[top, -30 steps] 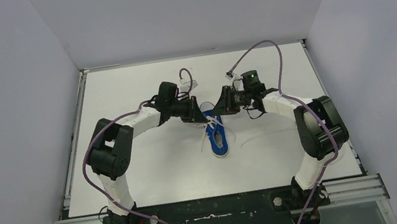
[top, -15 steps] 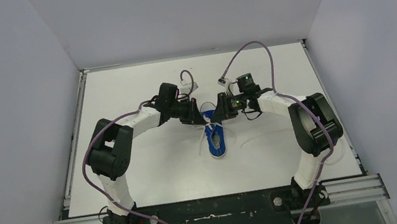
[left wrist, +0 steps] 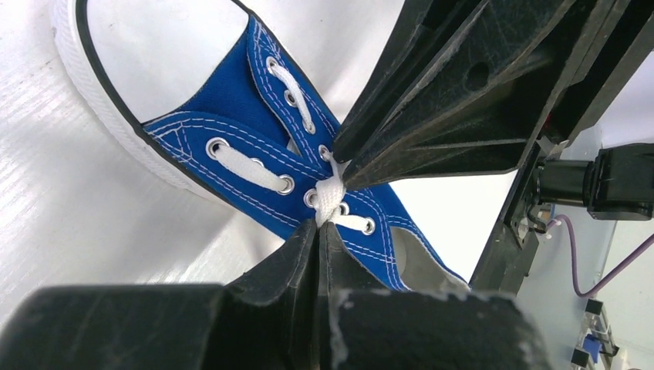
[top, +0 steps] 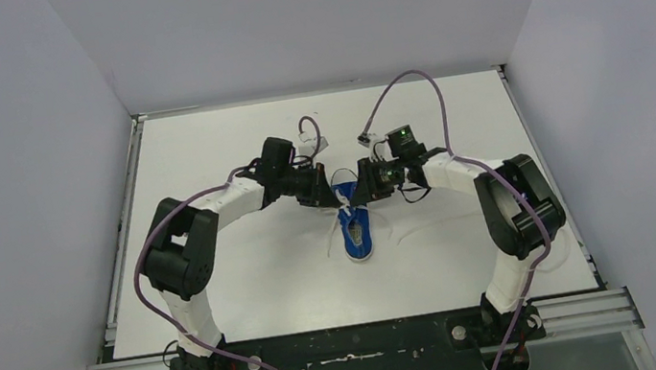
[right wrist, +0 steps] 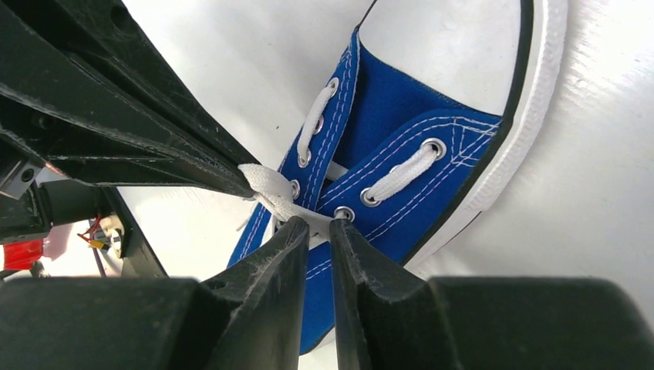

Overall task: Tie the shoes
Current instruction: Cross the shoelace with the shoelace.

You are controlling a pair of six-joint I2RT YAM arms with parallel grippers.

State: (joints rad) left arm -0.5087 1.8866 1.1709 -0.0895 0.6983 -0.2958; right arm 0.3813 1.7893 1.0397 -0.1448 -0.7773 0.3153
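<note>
Shoe (top: 357, 231), blue canvas with a white sole, lies flat on the counter (top: 241, 284), an arm reaching in from either side of it. Above its eyelets both pincers meet tip to tip. The left pincer (left wrist: 318, 230) is clamped fully onto the white lace (left wrist: 330, 196); the right pincer (right wrist: 316, 225) stands barely parted and seems to pinch the same lace.

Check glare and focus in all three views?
Top external: even light, no glare, shoe small but sharp. Left wrist: lace crisp, sheen on table, left fingers underexposed. Right wrist: same sheen at right, right fingers dark.
</note>
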